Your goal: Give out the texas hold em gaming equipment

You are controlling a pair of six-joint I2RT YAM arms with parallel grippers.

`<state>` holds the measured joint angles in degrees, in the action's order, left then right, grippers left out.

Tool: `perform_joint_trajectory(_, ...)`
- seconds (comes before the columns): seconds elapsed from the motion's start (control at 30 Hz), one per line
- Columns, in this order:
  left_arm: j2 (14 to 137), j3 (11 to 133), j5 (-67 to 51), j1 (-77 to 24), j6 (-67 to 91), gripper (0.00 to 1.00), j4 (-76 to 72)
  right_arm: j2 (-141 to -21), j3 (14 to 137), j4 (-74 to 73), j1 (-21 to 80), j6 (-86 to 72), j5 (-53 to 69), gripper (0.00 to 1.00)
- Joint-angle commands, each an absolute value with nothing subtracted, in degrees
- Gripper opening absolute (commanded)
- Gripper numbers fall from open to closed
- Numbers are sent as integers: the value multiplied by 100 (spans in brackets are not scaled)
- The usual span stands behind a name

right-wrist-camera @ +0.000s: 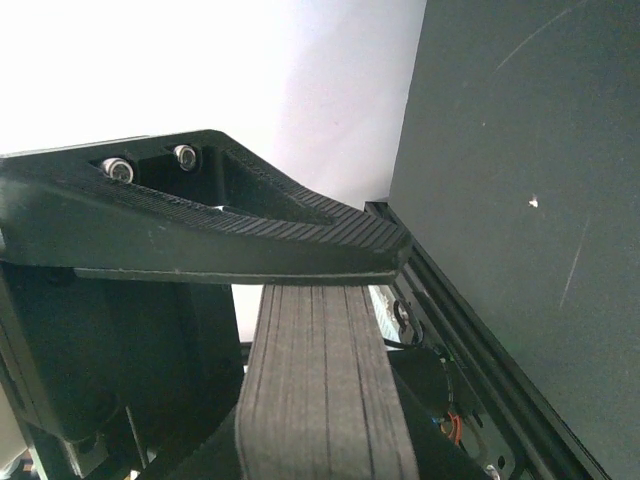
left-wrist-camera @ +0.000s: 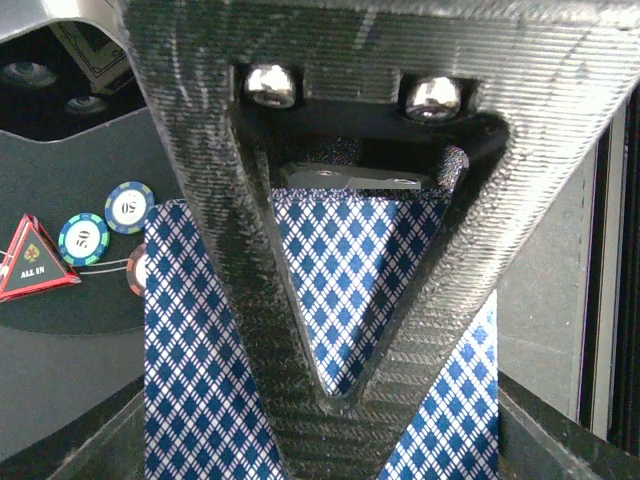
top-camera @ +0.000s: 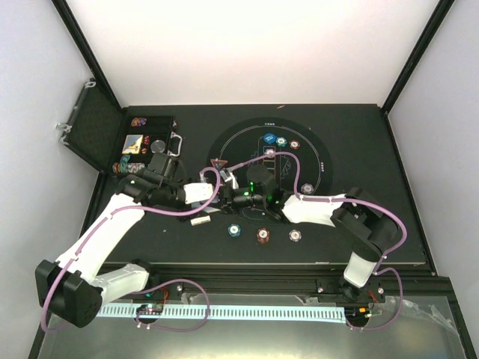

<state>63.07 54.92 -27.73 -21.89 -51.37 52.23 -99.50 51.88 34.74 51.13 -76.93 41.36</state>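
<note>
The right gripper [top-camera: 238, 198] is over the middle of the mat, and in its wrist view it [right-wrist-camera: 330, 330] is shut on a thick deck of cards [right-wrist-camera: 320, 400] seen edge-on. My left gripper [top-camera: 221, 182] meets it from the left. In the left wrist view one finger lies across the blue-diamond back of the top card [left-wrist-camera: 200, 360]. A teal chip [top-camera: 235, 229], a red-brown chip [top-camera: 263, 235] and a white chip [top-camera: 295, 235] lie in a row on the near side. A single card [top-camera: 200, 221] lies left of them.
The round black mat [top-camera: 232, 146] carries a blue button [top-camera: 269, 138] and more chips [top-camera: 295, 144] at its far side. A red "ALL IN" triangle [left-wrist-camera: 35, 262] and two chips [left-wrist-camera: 84, 240] lie beside the deck. The open black case [top-camera: 97, 134] stands far left.
</note>
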Motion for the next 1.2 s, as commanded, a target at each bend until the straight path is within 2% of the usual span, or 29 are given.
perform_joint_trajectory(0.0, 6193, 5401, -2961, -2235, -5125, 44, 4956, -9925, 5201, 3940, 5145, -7870, 4183, 10)
perform_joint_trajectory(0.33, 6194, 5157, -2827, -2232, -4946, 44, 4528, -9891, 5170, 4043, 5170, -7913, 4205, 11)
perform_joint_trajectory(0.37, 6193, 5154, -2810, -2232, -4925, 42, 4514, -9888, 5168, 4043, 5170, -7913, 4206, 11)
perform_joint_trajectory(0.5, 6166, 5159, -2773, -2232, -4880, 18, 4487, -9897, 5146, 4052, 5170, -7909, 4205, 13)
perform_joint_trajectory(0.67, 6124, 5170, -2743, -2231, -4904, 10, 4557, -9887, 5132, 3920, 5166, -7783, 4204, 19)
perform_joint_trajectory(0.77, 6109, 5206, -2727, -2232, -4933, 1, 4669, -9859, 5139, 3636, 5099, -7565, 4230, 29)
perform_joint_trajectory(0.9, 6075, 5265, -2705, -2232, -5004, 1, 4848, -9718, 5143, 2888, 4900, -7061, 4288, 35)
perform_joint_trajectory(1.07, 6046, 5282, -2664, -2229, -5053, 1, 4947, -9497, 5504, 1418, 4742, -6075, 4239, 56)
perform_joint_trajectory(1.17, 6081, 5299, -2649, -2230, -5046, 2, 4966, -9499, 5640, 1207, 4743, -5900, 4348, 65)
